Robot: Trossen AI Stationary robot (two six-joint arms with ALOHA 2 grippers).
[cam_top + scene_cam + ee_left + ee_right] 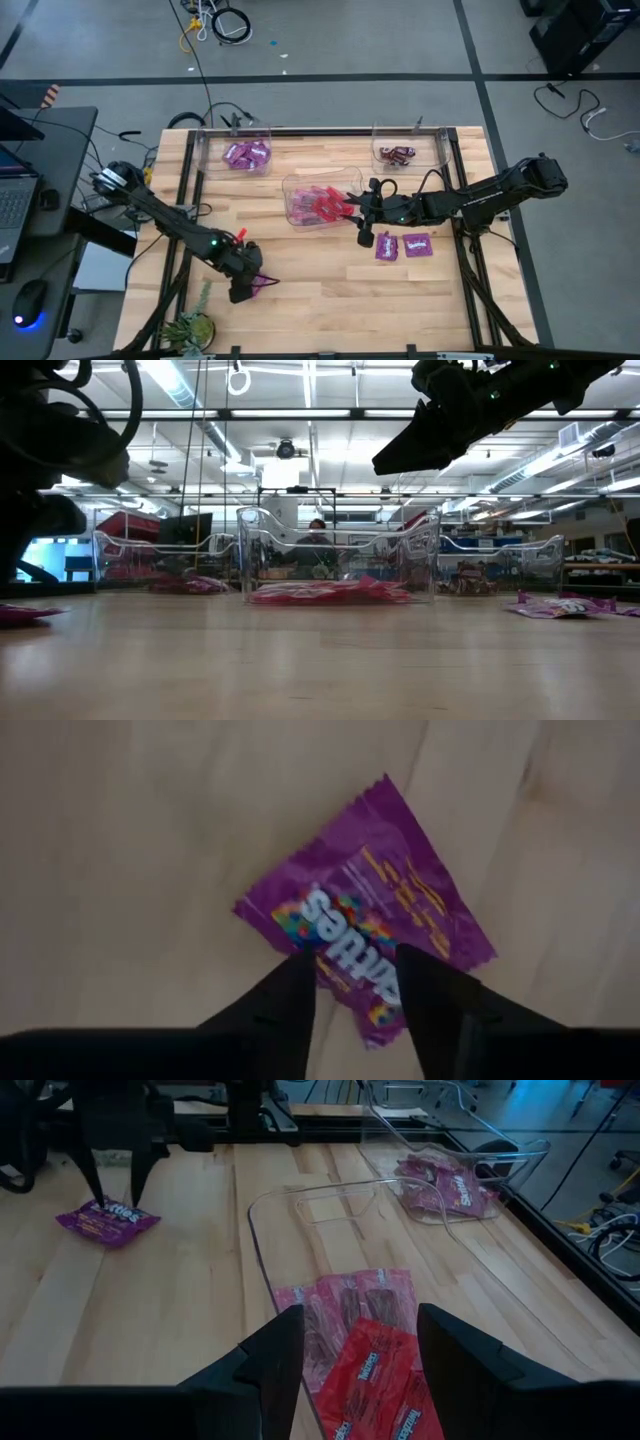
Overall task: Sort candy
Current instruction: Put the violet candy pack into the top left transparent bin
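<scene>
i see a light wooden plank table (330, 290) standing on a grey floor (340, 40) crossed by dark lines. cables (215, 22) lie coiled on the floor beyond the table, and more trail at the far right (580, 110). a dark desk (45, 140) sits to the left with a laptop (12, 195) and a mouse (30, 298) glowing blue. from table height, long ceiling light strips (300, 415) run over an open workshop, and a person (317, 540) sits far behind.
</scene>
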